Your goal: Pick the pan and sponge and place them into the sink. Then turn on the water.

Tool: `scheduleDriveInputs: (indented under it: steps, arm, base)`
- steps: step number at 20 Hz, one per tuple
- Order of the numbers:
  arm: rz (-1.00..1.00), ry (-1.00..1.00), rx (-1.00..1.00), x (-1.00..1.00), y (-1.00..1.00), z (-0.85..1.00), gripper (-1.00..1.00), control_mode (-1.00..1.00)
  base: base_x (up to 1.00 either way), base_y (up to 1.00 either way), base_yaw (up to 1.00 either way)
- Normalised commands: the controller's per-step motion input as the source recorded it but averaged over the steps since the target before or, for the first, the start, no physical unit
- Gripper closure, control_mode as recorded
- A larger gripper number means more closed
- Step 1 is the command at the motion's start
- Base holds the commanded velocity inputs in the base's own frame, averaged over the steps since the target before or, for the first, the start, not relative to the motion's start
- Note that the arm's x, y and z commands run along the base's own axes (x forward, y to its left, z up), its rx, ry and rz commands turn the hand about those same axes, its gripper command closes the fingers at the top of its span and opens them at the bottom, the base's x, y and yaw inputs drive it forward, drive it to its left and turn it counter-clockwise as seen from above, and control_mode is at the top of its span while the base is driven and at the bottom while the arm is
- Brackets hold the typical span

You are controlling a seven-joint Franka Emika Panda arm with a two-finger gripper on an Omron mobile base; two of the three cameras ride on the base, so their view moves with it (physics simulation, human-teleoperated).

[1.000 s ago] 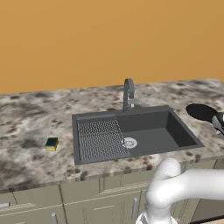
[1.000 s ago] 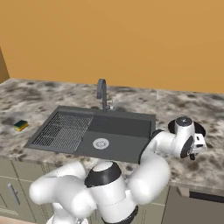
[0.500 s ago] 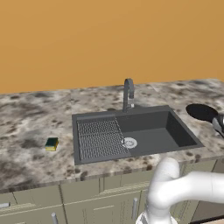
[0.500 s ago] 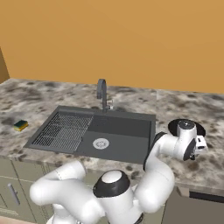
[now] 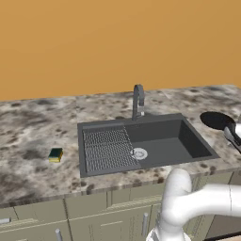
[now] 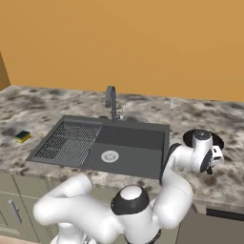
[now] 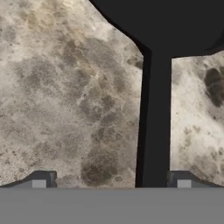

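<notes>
Orange wall backs a speckled stone desk with the dark grey sink set into it, ribbed drainboard on one half and the deeper basin with its silver drain on the other. An arched grey faucet stands at the sink's rear edge. The sponge (green top, yellow body) lies on the desk beside the drainboard end, well apart from the arm. The pan sits on the desk just past the basin end. The claw hangs low over the pan's handle, its fingers spread apart with the handle running between them, nearer one tip, and nothing clamped.
</notes>
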Motion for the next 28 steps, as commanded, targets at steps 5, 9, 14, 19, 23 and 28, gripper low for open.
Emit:
scheduleDriveInputs:
  steps: [5, 9, 14, 19, 23, 28]
  arm:
    - [0.06, 0.06, 0.0, 0.32, -0.14, -0.2, -1.0, -1.0]
    - [0.06, 0.06, 0.0, 0.27, -0.14, -0.16, -1.0, -1.0]
    - [0.05, 0.08, 0.0, 0.19, -0.09, -0.22, -1.0, -1.0]
    - [0.04, 0.07, 0.0, 0.01, -0.01, -0.41, 1.0, -1.0]
    - [0.03, 0.06, 0.01, -0.05, 0.0, -0.32, 1.0, -1.0]
    - [0.0, 0.03, 0.02, -0.25, 0.0, -0.06, 1.0, -1.0]
  base:
    - [0.0, 0.0, 0.0]
    - [0.0, 0.0, 0.0]
    - [0.0, 0.0, 0.0]
    - [0.0, 0.0, 0.0]
    - [0.0, 0.0, 0.0]
    - [0.0, 0.0, 0.0]
